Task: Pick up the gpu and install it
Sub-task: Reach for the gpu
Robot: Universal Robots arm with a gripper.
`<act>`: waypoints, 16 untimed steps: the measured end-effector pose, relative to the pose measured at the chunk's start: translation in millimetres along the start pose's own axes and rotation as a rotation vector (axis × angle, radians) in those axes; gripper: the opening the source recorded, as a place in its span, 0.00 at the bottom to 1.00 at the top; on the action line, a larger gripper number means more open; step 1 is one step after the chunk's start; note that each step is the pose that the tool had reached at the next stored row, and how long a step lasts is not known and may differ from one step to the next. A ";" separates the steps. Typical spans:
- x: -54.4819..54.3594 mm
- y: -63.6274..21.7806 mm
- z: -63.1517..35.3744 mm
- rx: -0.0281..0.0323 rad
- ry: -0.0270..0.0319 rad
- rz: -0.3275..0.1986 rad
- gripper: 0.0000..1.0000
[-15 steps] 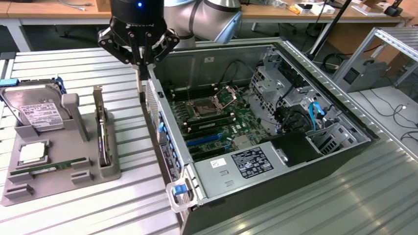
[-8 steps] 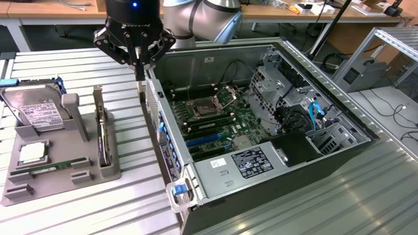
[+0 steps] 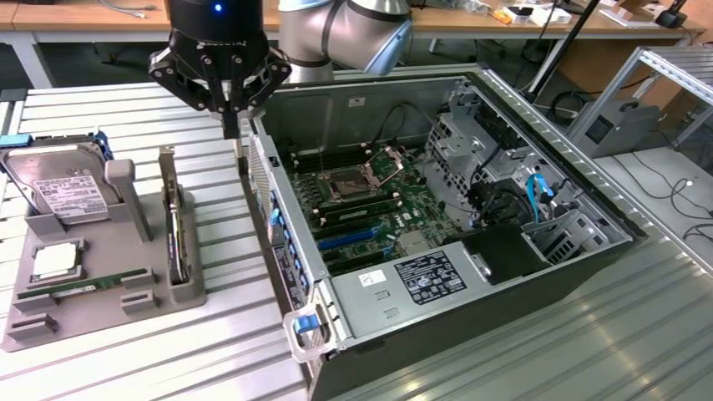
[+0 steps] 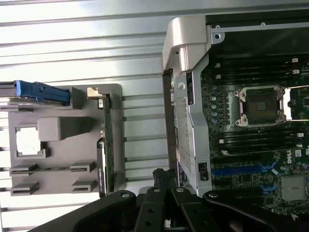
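While lying open on its side, takes up much of the ribbed, silvery slatted table: a boxy sheet-steel computer case, grey inside, black outside, with a perforated rear wall. Inside the case, a green motherboard, flat and densely studded, with a square silver processor socket and long blue and black slots.

Just beside the case, off that perforated wall, a matte grey moulded tray with raised posts and shallow pockets.

Above the gap between case and tray, close to the case's rear corner, the black angular gripper: fingers pressed together, clasping nothing.

On the tray side farthest from the case, a silver hard drive, leaning, white-labelled, blue-railed.

In the tray slot nearest the case, the gpu: thin dark slab standing on edge, silvery metal bracket rising at one end, apart from the gripper and ungrasped.

Farther from the case, a small square metallic chip lying flat and a slim green memory stick standing on its long edge.
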State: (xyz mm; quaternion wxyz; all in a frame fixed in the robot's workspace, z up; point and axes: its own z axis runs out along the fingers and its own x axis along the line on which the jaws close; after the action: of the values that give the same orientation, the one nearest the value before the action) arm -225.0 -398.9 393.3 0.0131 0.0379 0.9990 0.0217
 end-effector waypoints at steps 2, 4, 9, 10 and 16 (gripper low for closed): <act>1.9 -0.1 0.0 -0.0001 -0.0001 0.000 0.11; 3.4 -0.3 -0.1 0.0000 0.0000 0.000 0.11; 10.3 -0.8 -0.3 0.0000 0.0000 0.000 0.11; 11.2 -0.8 -0.3 -0.0001 -0.0001 0.000 0.11; 18.1 -1.3 -0.5 0.0000 0.0000 0.000 0.11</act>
State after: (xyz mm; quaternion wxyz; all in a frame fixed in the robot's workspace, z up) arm -243.1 -398.9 393.3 0.0131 0.0379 0.9990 0.0217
